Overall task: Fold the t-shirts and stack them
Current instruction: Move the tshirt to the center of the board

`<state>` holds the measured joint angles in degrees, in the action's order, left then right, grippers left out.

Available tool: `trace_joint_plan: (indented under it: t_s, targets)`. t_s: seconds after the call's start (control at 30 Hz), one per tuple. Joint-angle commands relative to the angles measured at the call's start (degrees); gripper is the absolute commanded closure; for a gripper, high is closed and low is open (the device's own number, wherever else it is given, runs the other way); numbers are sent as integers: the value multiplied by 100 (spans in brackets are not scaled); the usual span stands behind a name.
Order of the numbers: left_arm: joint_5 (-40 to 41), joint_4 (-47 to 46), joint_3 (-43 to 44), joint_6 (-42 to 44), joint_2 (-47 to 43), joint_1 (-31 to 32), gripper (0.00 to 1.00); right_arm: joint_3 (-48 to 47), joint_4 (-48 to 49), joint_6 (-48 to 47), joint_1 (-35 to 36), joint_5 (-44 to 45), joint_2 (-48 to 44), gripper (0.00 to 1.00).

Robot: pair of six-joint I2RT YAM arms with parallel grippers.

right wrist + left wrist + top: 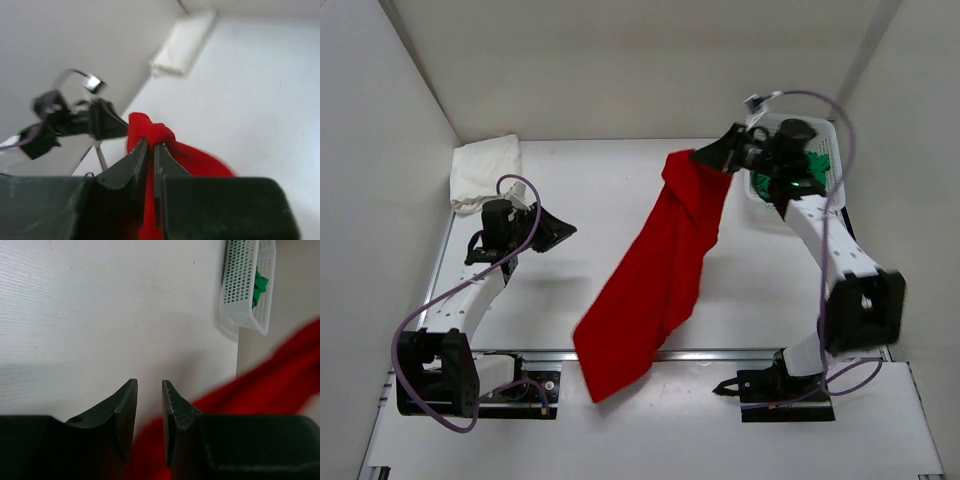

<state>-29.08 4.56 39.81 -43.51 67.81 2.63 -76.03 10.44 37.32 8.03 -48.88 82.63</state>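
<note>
Red shirt [655,280] is hanging diagonally through frame centre, right gripper [705,157] pinching just its top bunch at upper right — that thin hold risks slipping; left gripper [567,230] is hovering part-open, empty.

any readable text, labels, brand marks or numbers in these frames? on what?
No readable text in any view.
red t-shirt, white t-shirt, basket, table: plain, no print showing.
white tag on the cable by the right wrist: too small to read.
</note>
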Motion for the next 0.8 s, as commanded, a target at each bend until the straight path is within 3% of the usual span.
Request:
trace_joint_plan:
  t_s: [0.0, 0.13, 0.2, 0.3, 0.37, 0.4, 0.47, 0.57, 0.63, 0.77]
  targets:
    - [139, 28, -105, 0, -57, -27, 63, 126, 409, -109, 381, 177, 1048, 100]
    - [586, 325, -18, 368, -66, 325, 64, -2400, -2065, -1234, 1032, 1106, 2835, 100]
    - [1138, 615, 245, 771, -75, 972, 65, -4008, -3200, -1411, 1208, 1556, 3809, 100]
    - [1938, 879, 448, 1063, -75, 2035, 64, -5392, -4152, -1640, 1306, 1899, 4462, 100]
    - [2195, 924, 492, 1090, 65, 2600, 64, -5781, -4549, -1806, 1332, 2197, 4525, 80]
    - [2240, 898, 492, 1064, 100, 2811, 64, -5818, -4742, -1920, 1359, 2486, 4473, 75]
    - [2127, 784, 431, 1037, 267, 3006, 65, -5452, -4832, -2070, 1403, 2979, 4079, 61]
    - [1977, 766, 431, 993, 619, 3226, 65, -3638, -4104, -2106, 1351, 3464, 2963, 52]
    - [2090, 687, 466, 959, 890, 3619, 61, -2342, -3219, -1931, 1106, 3395, 1972, 53]
    - [1977, 556, 685, 888, 1435, 4043, 53, 100, -2574, -1527, 708, 3104, 994, 66]
